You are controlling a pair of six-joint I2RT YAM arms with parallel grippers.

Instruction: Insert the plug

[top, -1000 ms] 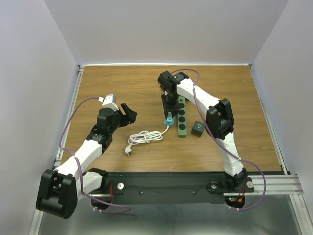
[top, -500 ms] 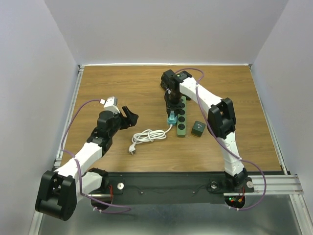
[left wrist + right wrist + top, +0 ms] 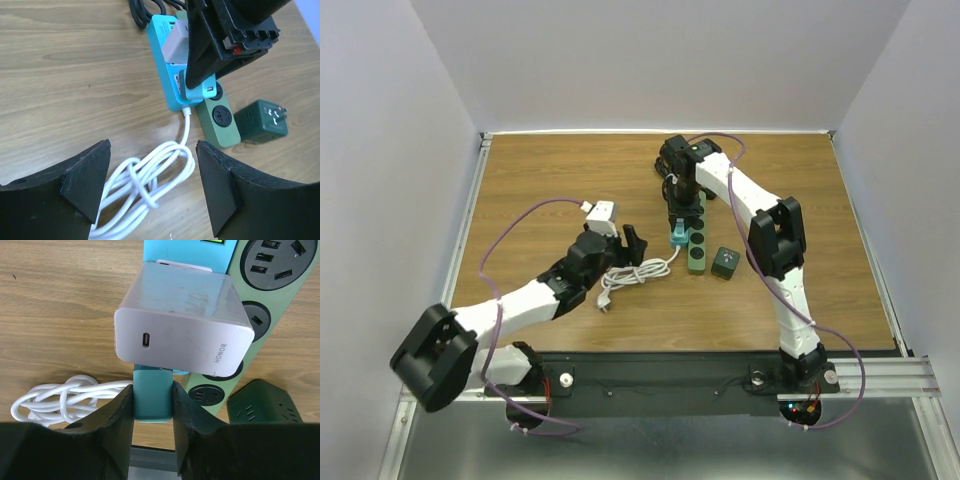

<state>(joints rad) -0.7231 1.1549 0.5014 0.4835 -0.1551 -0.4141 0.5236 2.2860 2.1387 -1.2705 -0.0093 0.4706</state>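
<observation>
Right wrist shows the right hand (image 3: pixel 152 389) pinching a smooth teal plug (image 3: pixel 152 402) beside a white charger (image 3: pixel 185 325).

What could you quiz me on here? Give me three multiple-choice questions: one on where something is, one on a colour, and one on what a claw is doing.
1. Where does the dark green cube lie?
A) on a shelf
B) on the table beside the green power strip
C) in a basket

2. What colour is the charger marked HONOR?
A) black
B) red
C) white

3. What is the right gripper doing?
A) closed on a teal block
B) wide open and empty
C) holding a spoon

Answers:
1. B: the top view shows it on the wood right next to that strip.
2. C: the right wrist view shows its pale white casing.
3. A: the same view shows both fingers pressed against the block's sides.
</observation>
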